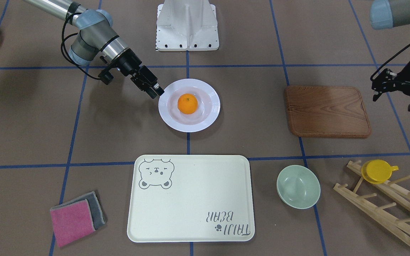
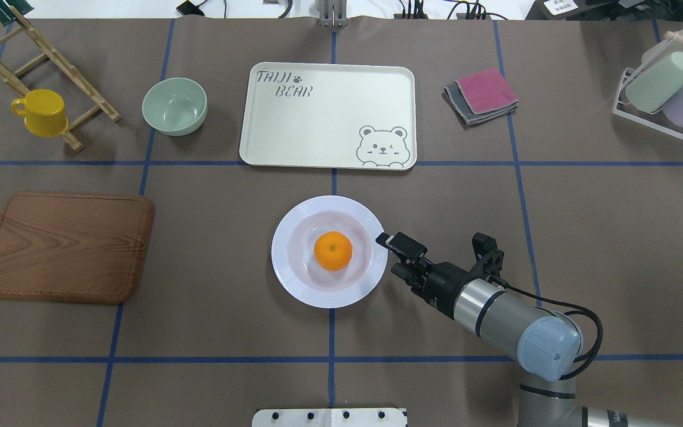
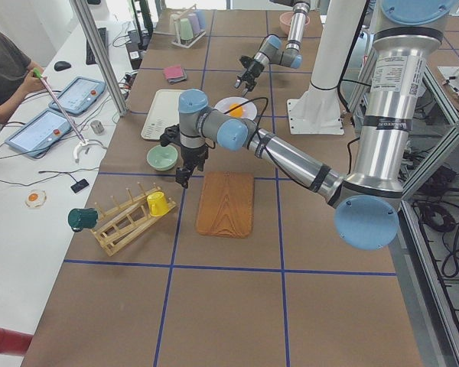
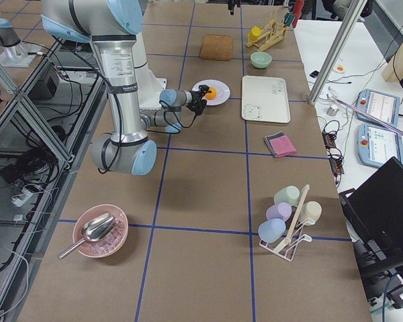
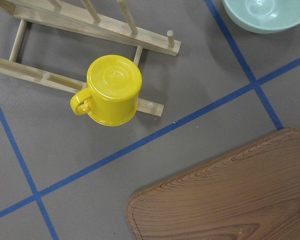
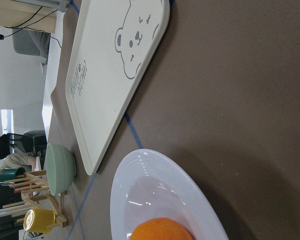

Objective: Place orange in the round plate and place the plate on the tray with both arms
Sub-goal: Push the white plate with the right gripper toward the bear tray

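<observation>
The orange (image 2: 333,250) lies in the middle of the round plate (image 2: 294,279), which rests on the table just short of the tray (image 2: 318,127). My right gripper (image 2: 389,255) is open at the plate's right rim, with one fingertip (image 2: 382,239) at the rim's edge and nothing held. The right wrist view shows the plate's rim (image 6: 155,165), the top of the orange (image 6: 160,231) and the tray (image 6: 110,75) beyond. My left gripper (image 1: 393,97) hovers open and empty, far off to the side, over the table beside the wooden board (image 1: 327,111).
A mint-green bowl (image 2: 174,107) sits left of the tray. A yellow cup (image 2: 40,111) hangs on a wooden rack (image 2: 51,65). Folded cloths (image 2: 482,95) lie right of the tray, and a cup rack (image 2: 667,89) stands at the far right.
</observation>
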Controlling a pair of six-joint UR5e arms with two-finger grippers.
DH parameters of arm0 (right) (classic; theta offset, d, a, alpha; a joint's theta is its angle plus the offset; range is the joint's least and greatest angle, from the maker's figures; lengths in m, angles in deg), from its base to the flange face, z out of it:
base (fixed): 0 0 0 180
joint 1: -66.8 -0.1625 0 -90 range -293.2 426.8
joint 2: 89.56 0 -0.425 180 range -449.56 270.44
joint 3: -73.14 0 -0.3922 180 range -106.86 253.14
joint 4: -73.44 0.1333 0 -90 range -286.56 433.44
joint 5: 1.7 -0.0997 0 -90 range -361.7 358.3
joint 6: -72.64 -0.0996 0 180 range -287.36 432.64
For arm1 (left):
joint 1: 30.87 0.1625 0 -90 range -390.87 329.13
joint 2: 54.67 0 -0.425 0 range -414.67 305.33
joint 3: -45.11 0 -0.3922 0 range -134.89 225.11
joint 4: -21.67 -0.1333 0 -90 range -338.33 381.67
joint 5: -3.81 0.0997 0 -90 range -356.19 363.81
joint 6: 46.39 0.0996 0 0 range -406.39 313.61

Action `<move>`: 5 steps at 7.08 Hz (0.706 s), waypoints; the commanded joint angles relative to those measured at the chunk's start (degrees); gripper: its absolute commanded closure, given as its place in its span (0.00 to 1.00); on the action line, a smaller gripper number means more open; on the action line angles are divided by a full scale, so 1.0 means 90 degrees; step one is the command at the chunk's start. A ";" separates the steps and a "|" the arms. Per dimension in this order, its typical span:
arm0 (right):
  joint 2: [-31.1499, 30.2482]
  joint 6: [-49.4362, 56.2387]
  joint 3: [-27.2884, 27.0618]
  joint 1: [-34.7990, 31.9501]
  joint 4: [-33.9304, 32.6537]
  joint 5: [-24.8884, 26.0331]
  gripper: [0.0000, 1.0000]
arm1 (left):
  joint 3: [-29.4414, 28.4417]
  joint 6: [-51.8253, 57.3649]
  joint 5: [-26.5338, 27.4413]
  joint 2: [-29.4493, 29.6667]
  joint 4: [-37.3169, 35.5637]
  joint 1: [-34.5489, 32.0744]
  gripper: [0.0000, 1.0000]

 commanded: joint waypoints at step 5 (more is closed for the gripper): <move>0.0097 -0.0021 0.0240 0.0765 -0.0006 0.1871 0.06 | 0.0128 -0.0027 -0.0245 -0.0158 -0.0002 -0.0021 0.01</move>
